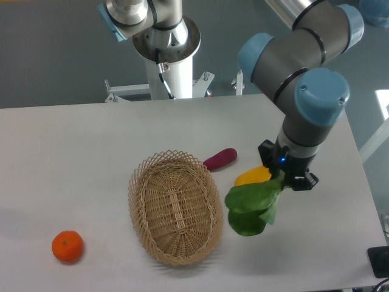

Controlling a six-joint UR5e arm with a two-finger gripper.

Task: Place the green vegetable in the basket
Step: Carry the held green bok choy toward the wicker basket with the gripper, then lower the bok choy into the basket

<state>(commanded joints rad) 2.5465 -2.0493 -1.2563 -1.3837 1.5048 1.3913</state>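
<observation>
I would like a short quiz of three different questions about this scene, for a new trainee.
1. True or false: the green vegetable already lies inside the basket.
2. Which item is partly hidden behind the hand? A) the orange fruit B) the yellow vegetable C) the purple-red vegetable
3. Fill in: the hand holds the green vegetable by its ____, and the leaves hang down.

Key
1. False. It hangs from the hand, to the right of the basket's rim.
2. B.
3. Stalk.
</observation>
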